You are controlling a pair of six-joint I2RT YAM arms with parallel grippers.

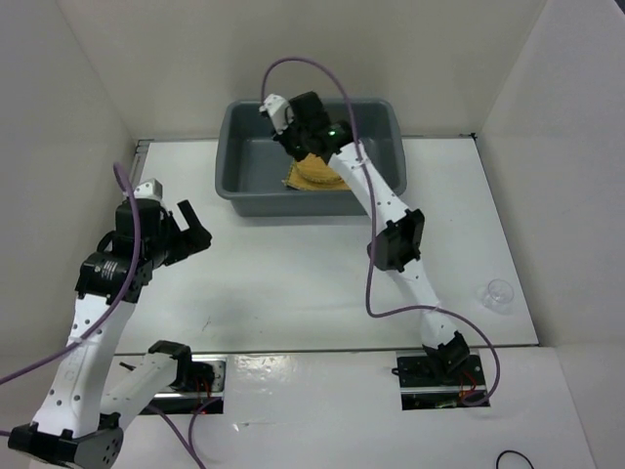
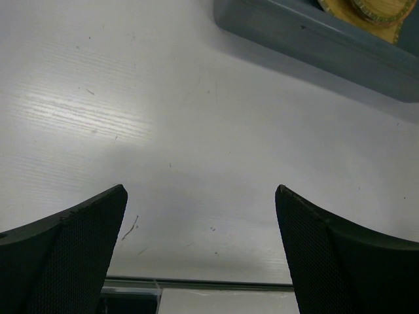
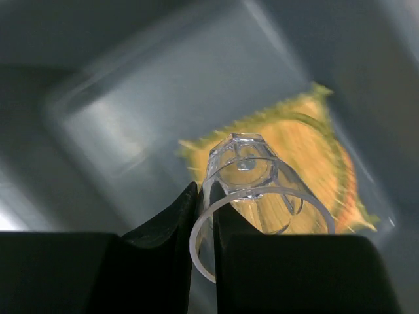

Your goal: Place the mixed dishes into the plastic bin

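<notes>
Right gripper (image 3: 204, 196) clenches the rim of a clear glass (image 3: 255, 183) above the yellow mat (image 3: 308, 150) inside the grey bin (image 1: 293, 203), at twelve o'clock on the worktop (image 1: 293, 283). The next move likely calls for lowering gently, then letting go. Left gripper (image 2: 200, 193) hangs released at nine o'clock; a second glass (image 1: 499, 292) stands at four o'clock.

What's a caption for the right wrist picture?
Right gripper holds a clear glass over the yellow mat in the grey bin.

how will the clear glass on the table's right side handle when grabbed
The clear glass looks smooth and hard, so it is probably slippery and breakable. Being small, it is likely light and easily knocked over by a nudge.
</notes>
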